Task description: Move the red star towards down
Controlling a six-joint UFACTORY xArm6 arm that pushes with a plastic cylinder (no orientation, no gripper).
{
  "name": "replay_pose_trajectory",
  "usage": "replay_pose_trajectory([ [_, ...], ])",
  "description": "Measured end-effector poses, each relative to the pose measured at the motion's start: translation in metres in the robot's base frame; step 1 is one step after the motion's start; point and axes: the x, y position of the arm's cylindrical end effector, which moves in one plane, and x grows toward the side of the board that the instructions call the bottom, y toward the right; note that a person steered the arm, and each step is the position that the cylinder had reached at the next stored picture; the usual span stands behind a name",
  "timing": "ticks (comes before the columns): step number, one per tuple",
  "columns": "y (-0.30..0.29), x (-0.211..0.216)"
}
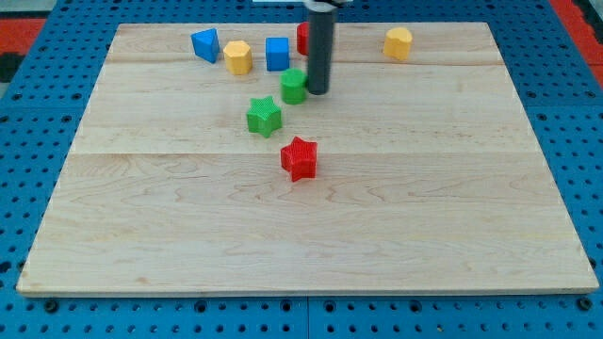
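The red star (300,158) lies near the middle of the wooden board (424,217). My tip (318,91) stands above it towards the view's top, right next to a small green block (294,86) on the tip's left. A green star (265,116) lies between the green block and the red star, up and to the left of the red star. The tip is well apart from the red star.
Along the view's top edge of the board lie a blue block (205,44), a yellow block (237,57), a blue cube (277,54), a red block (303,39) partly hidden behind the rod, and a yellow block (399,43) at the right.
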Motion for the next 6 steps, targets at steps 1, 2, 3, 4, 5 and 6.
replay_pose_trajectory([
  [1, 0.030, 0.008],
  [2, 0.043, 0.054],
  [3, 0.027, 0.099],
  [4, -0.026, 0.115],
  [5, -0.024, 0.116],
  [6, 0.000, 0.094],
])
